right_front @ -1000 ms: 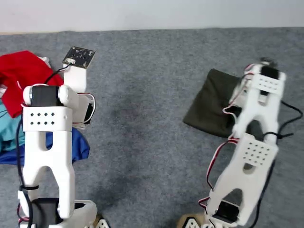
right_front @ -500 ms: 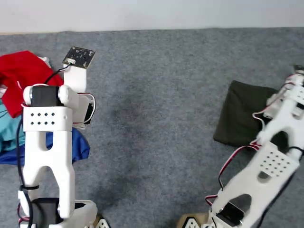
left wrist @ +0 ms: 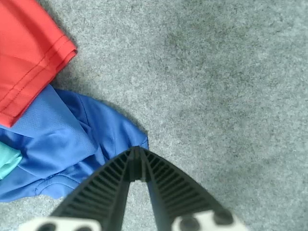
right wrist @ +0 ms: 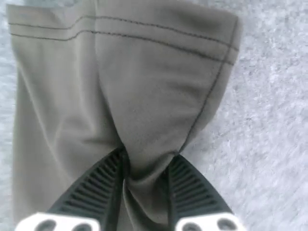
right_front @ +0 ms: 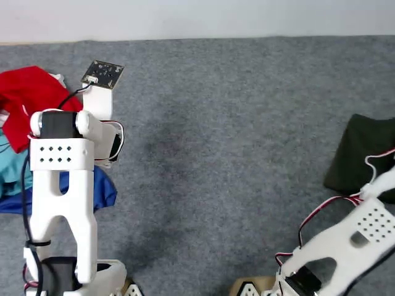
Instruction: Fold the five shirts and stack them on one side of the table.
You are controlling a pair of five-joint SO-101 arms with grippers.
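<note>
While my left pincer (left wrist: 139, 153) hangs pressed together, my right pincer (right wrist: 147, 156) pinches the olive shirt (right wrist: 120, 86) at three o'clock.

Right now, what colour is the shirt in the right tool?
Dark olive green; the shirt shows best in the right wrist view.

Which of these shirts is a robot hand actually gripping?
The dark olive shirt at the right edge of the table: the right hand pinches a fold of it. The red shirt, blue shirt and teal shirt lie loose on the left.
</note>
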